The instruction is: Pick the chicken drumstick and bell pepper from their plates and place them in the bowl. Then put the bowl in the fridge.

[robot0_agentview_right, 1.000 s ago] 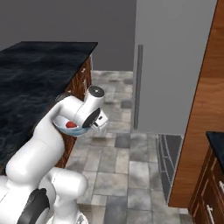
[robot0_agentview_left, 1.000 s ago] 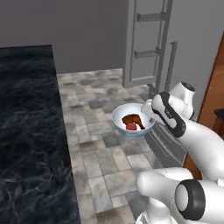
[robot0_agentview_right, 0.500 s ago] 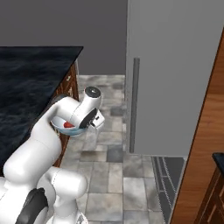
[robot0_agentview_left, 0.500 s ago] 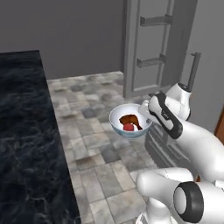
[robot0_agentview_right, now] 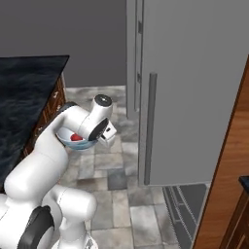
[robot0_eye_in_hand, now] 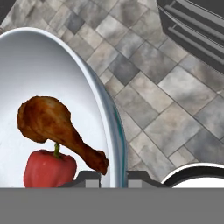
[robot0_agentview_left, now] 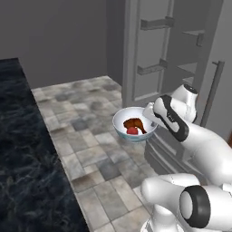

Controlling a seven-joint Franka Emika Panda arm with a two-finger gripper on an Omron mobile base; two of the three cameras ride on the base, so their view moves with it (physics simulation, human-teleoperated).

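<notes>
— Bowl [robot0_agentview_left: 134, 127] first: where is it?
— Held off the floor in front of the fridge [robot0_agentview_left: 181, 50], with the chicken drumstick [robot0_eye_in_hand: 59, 129] and the bell pepper [robot0_eye_in_hand: 48, 168] lying inside it, the two touching.
— And the hand [robot0_eye_in_hand: 107, 177]?
— Pinched nearly shut on the bowl's rim, one finger inside the wall and one outside, judging from the hand view. It carries the whole bowl by that edge.
— So loading is done?
— I'd say so. The step in hand is the carry to the fridge. Its door stands open beside the bowl, and grey shelves show inside, above the bowl's level.
— What does the next move call for?
— Probably lifting the bowl to a shelf and easing it in level, so nothing rolls out. A rim grip is thin, so any tilt could let the bowl swing. The door edge is near the arm's path, too.
</notes>
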